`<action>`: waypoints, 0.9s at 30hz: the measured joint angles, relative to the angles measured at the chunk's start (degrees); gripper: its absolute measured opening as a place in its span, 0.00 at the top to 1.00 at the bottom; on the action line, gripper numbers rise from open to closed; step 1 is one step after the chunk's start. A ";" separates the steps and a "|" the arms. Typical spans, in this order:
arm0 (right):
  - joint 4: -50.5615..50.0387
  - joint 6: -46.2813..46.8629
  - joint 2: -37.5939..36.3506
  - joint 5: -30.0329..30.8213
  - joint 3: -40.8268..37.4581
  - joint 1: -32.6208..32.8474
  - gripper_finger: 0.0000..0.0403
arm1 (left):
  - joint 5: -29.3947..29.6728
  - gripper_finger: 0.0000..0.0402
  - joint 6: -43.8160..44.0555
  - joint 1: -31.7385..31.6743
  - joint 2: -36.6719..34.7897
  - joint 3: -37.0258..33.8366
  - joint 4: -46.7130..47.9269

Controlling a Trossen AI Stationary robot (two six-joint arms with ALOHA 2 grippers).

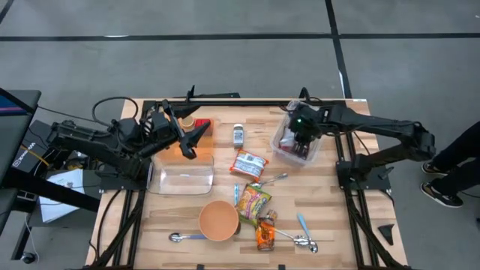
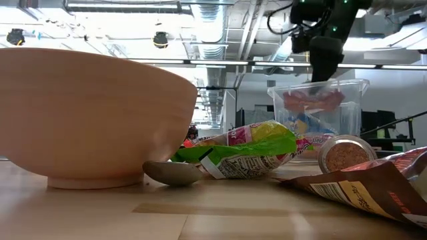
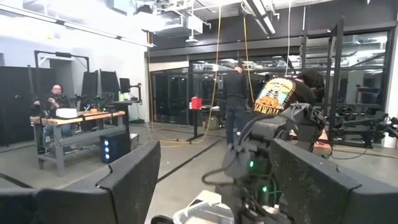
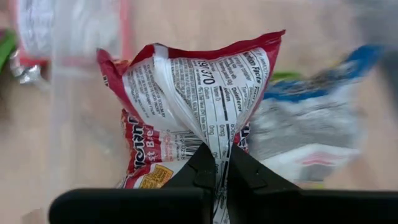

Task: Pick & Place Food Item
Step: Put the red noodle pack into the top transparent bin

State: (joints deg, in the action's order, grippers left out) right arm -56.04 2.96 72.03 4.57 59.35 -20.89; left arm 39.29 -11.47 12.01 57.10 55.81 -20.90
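One thin fold of the red snack packet [image 4: 193, 106] sits pinched in the right gripper [image 4: 222, 171] above the clear container [image 1: 294, 146]; it may slip free early. Left gripper [image 1: 191, 135] waits wide, empty, high up behind the clear tub [image 1: 180, 180].

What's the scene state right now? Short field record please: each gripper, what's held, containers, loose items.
right gripper: shut on red snack packet, over the small clear bin at the table's right rear
left gripper: open, empty, high up behind the large clear container
small clear bin contents: other packets, kinds unclear
bowl: front centre, upright, empty
loose on table: red packet, green packet, orange packet, spice jar, spoons
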 joint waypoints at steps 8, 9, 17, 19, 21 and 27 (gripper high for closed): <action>2.48 -0.89 2.39 -1.74 -3.93 0.84 0.97 | 0.22 0.26 0.36 0.00 0.00 -0.02 -0.07; 2.65 -0.91 2.34 -1.76 -4.24 0.64 0.96 | 0.22 0.26 0.36 0.00 0.00 -0.02 -0.09; 3.27 -0.02 2.32 -2.28 -4.57 -0.17 0.83 | 1.07 0.26 0.38 0.00 0.00 -0.04 -0.13; 3.49 0.08 2.31 -3.32 -4.57 -0.19 0.79 | 1.21 0.26 0.38 0.00 0.00 -0.04 -0.13; 3.34 0.45 1.79 -3.64 -4.59 -0.19 0.74 | 1.25 0.26 0.38 0.00 0.00 -0.04 -0.13; 3.57 2.50 -2.74 -5.50 -4.59 -0.72 0.58 | 1.25 0.26 0.38 0.00 0.00 -0.04 -0.13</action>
State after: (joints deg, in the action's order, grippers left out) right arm -52.47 5.46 69.28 -0.93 54.76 -21.60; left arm 40.53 -11.09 12.01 57.10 55.77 -21.04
